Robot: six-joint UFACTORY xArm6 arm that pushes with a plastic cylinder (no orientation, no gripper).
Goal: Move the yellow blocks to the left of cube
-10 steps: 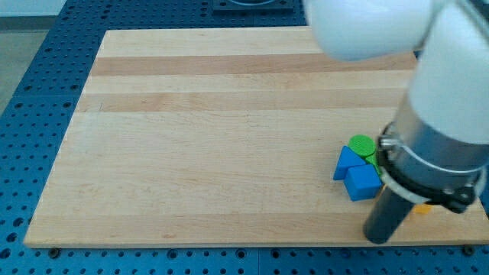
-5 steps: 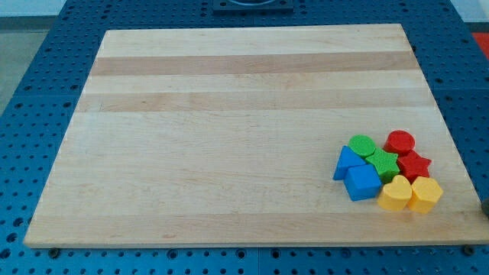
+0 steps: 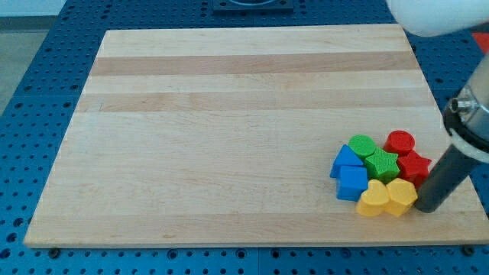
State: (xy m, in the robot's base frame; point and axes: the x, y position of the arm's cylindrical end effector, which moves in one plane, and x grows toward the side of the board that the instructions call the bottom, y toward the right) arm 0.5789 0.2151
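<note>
No brand, label or writing can be read on anything in view. The arm enters from the view's upper right corner as a pale rounded housing, below it a grey collar with a dark ring, and from that the straight dark rod (image 3: 445, 179) slants down toward the view's left. There are no jaws on this arm to spread or press together: it ends in my tip (image 3: 425, 208), which holds nothing and rests on the pale wooden board (image 3: 229, 137) just to the view's right of the yellow hexagonal block (image 3: 400, 198), at or very near its side; whether it actually touches cannot be told. Taking that yellow hexagonal block as landmark, the yellow heart-shaped block (image 3: 374, 199) sits touching it on the view's left, and the blue cube (image 3: 352, 183) lies just beyond the heart, up and to the view's left. A blue triangular block (image 3: 345, 160) sits directly above the cube toward the view's top. The green star-shaped block (image 3: 381, 163) is right above the landmark, with the green round cylinder (image 3: 361, 144) further up and left. The red star-shaped block (image 3: 415, 166) is up and to the view's right, and the red round cylinder (image 3: 399, 141) lies above that.
</note>
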